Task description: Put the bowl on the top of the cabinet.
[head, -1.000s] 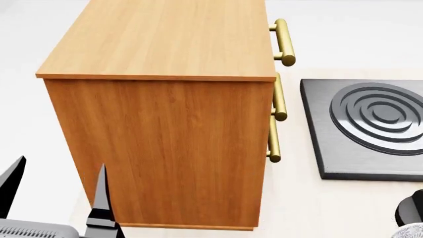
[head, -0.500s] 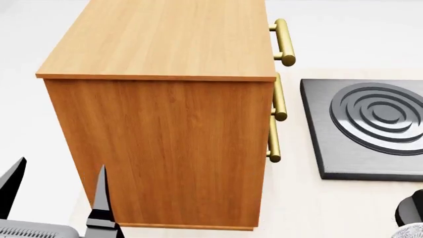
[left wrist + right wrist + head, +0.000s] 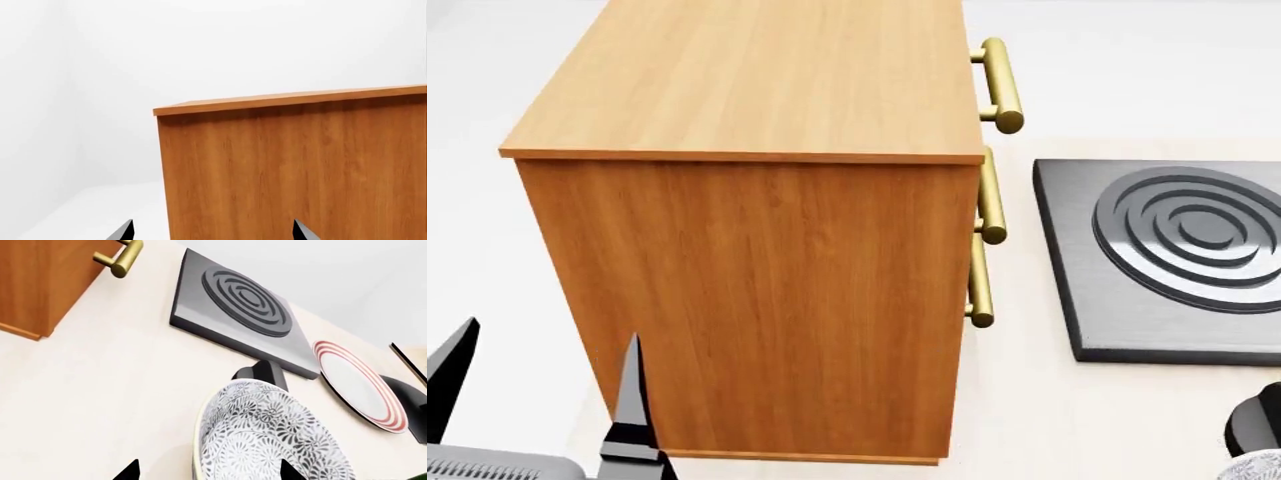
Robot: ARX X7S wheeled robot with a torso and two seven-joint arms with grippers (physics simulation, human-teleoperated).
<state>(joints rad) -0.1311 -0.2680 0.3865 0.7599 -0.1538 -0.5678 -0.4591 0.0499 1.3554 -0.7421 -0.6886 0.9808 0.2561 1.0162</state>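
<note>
Left wrist: only cabinet (image 3: 293, 170) side and top edge in frame, plain white behind. Two dark fingertips (image 3: 123, 231) of left gripper (image 3: 212, 231) at frame edge, spread wide, nothing between. Aimed at bare wood panel, no bowl here.

Head: looking down on cabinet (image 3: 747, 90), top bare, brass handles (image 3: 998, 85) on front face at its right. Left gripper (image 3: 541, 400) low at frame's lower left, just beside cabinet's near side, jaws wide apart, empty. Grey hob (image 3: 1168, 260) with concentric rings on the counter (image 3: 1028, 400), off the handle side. At lower right corner, a dark rounded part and a sliver of patterned rim, probably bowl (image 3: 1261, 468) at right arm; too cropped to be sure.

Right wrist: bowl (image 3: 267, 440) fills the near field, leaf pattern clear, tilted on edge, right in front of camera. Right gripper (image 3: 208, 471) tips flank it, one on either side, set wide. Looks like the bowl sits between them, but contact hidden; cannot tell if clamped or only straddled. Beyond: hob (image 3: 233, 300), red-ringed plate (image 3: 360, 385), cabinet corner with handle (image 3: 120, 257).

Step, by judgement: at or just after grasp of bowl with right arm, low near the counter. Transport not begun. Next calls for confirming a firm pinch on the rim, lifting above cabinet height, carrying across clear of handles, levelling the bowl, setting down on top. Left arm best kept clear.
</note>
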